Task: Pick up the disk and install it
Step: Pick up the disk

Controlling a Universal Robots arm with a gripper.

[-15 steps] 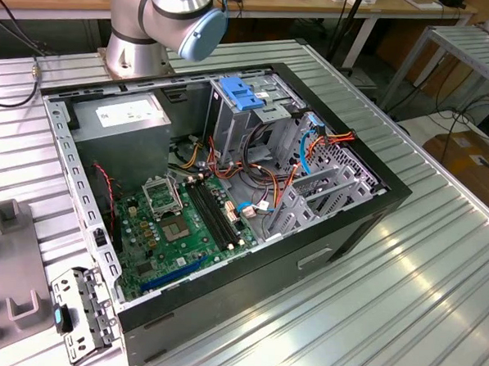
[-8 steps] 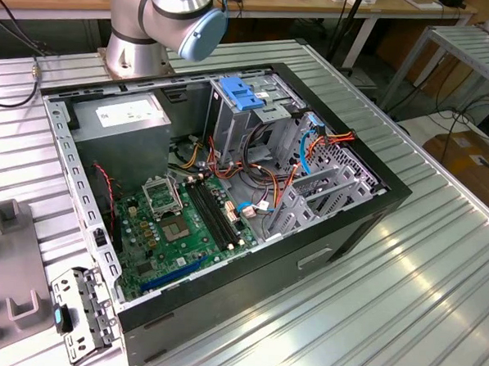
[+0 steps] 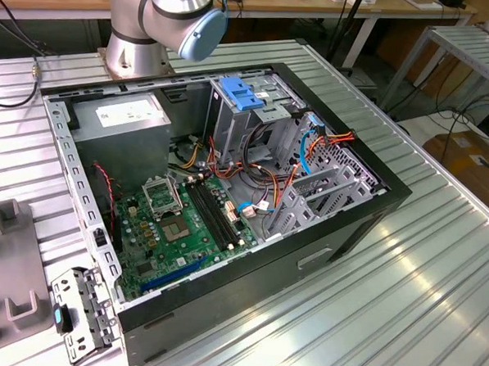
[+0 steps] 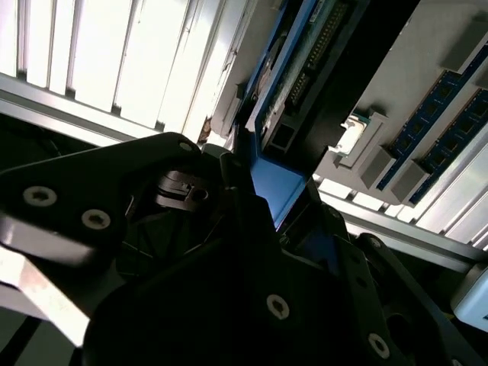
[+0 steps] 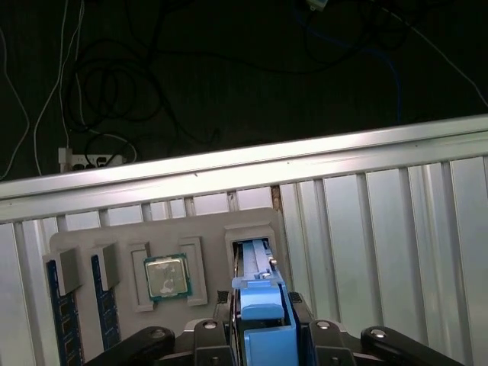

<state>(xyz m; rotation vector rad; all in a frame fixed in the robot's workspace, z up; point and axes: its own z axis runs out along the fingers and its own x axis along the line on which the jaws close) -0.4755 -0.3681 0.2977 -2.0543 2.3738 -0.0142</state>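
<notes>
My pincer (image 5: 263,306) pinches the disk (image 5: 265,339) by its blue carrier, one finger pressed to each side, at a slot of the grey parts tray (image 5: 198,225) close to the table's (image 5: 396,229) edge. Whether the drive has left the slot I cannot tell. The first wrist view looks along the disk to that edge and the dark floor past it, where loose cables (image 5: 114,91) and one power strip (image 5: 90,160) lie. The second wrist view takes the grip from close alongside, with my own black housing (image 4: 229,305) blocking much of the tray. In the tray I count one processor chip (image 5: 166,276) and two memory sticks (image 5: 59,320), in a row beside the disk's slot. The exterior view shows one open computer case (image 3: 222,297) lying mid-table. Its green motherboard (image 3: 185,221), power supply (image 3: 125,115) and grey drive cage (image 3: 227,133) with one blue latch (image 3: 238,92) are exposed. My arm's base (image 3: 137,46) stands behind it, and one loose metal bracket (image 3: 82,314) lies near the case's corner.
</notes>
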